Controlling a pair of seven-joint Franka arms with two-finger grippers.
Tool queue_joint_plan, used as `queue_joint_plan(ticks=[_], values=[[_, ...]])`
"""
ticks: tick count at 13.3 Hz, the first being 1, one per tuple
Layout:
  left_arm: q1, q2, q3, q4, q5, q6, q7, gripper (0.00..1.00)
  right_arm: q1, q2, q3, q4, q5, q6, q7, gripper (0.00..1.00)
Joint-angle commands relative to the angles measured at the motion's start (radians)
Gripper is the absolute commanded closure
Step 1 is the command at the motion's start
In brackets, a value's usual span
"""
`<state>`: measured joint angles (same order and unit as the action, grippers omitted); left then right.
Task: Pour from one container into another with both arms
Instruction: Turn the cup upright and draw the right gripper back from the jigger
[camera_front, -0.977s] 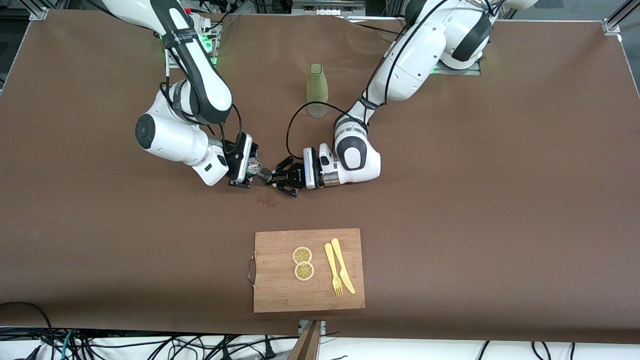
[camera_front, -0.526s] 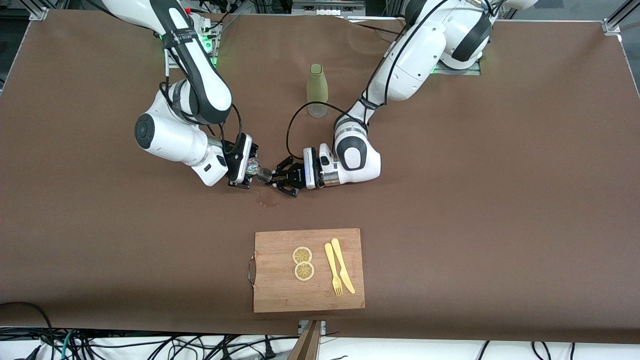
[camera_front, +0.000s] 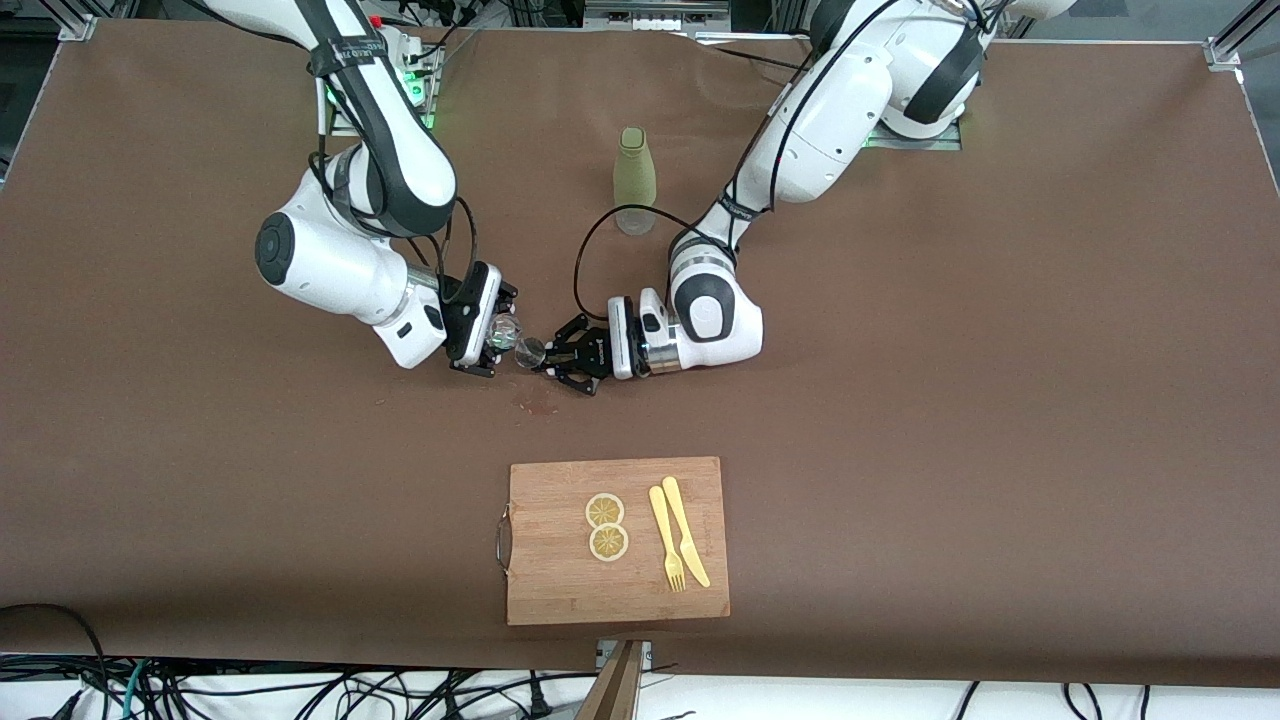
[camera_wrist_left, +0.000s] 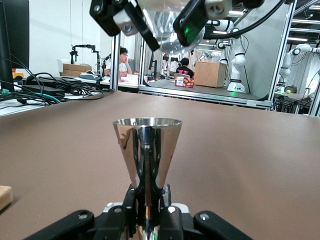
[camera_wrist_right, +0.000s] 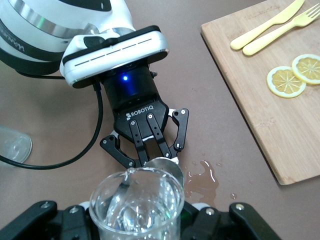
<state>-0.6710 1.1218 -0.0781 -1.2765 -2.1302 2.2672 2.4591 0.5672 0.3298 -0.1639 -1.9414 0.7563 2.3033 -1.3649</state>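
So here's the setup as the pour ends. The left claw (camera_front: 560, 358) is clamped on the waist of the little metal jigger (camera_wrist_left: 146, 150), holding it upright over the bare brown worktop (camera_front: 950, 400) so its top cone faces up like a funnel. Makes sense: gripping at the narrow middle keeps the fingers out of the mouth and the cup level.

The right claw (camera_front: 490, 340) is closed around the tiny faceted glass tumbler (camera_wrist_right: 136, 202), and it's up above the jigger with its lip right over the jigger's rim (in the right wrist view you can see the silver rim peeking out just under the glass). From the left wrist view the tumbler hangs overhead between the right claw's fingers, so the stream should drop straight into the cone.

I'd say we're right at the end of the pour, with the glass coming back up. There's a wet puddle (camera_wrist_right: 201, 177) on the worktop under the two claws, so some liquid hasn't gone where it should. The target mouth is small, so that's the risk here: a slight misalignment or a quick tilt and more ends up on the cloth.

Off to the side: a green-sleeved bottle (camera_front: 634, 180) stands between the two arms, and nearer the camera sits a cutting board (camera_front: 560, 590) with lemon slices (camera_front: 606, 526), a yellow fork (camera_front: 666, 540) and a knife (camera_front: 686, 530), all untouched.
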Motion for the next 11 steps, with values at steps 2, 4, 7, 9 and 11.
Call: queue_joint_plan(ticks=[2,4,7,9,11], values=[[0.002,-0.007,-0.003,0.016,-0.031,0.020,0.032,1.00,0.010,-0.044,-0.005,-0.007,0.012,-0.009,0.070,0.72],[0.008,-0.020,-0.003,0.002,-0.030,0.021,0.032,1.00,0.008,-0.069,-0.003,-0.008,0.015,-0.010,0.089,0.72],[0.018,-0.048,-0.003,-0.027,-0.028,0.022,0.034,1.00,-0.003,-0.106,-0.002,-0.004,0.021,-0.015,0.119,0.72],[0.027,-0.071,-0.006,-0.050,-0.027,0.022,0.035,1.00,-0.026,-0.123,0.000,0.005,0.024,-0.047,0.125,0.72],[0.050,-0.126,-0.006,-0.130,-0.027,0.012,0.064,1.00,-0.068,-0.121,0.003,0.041,0.067,-0.109,0.122,0.72]])
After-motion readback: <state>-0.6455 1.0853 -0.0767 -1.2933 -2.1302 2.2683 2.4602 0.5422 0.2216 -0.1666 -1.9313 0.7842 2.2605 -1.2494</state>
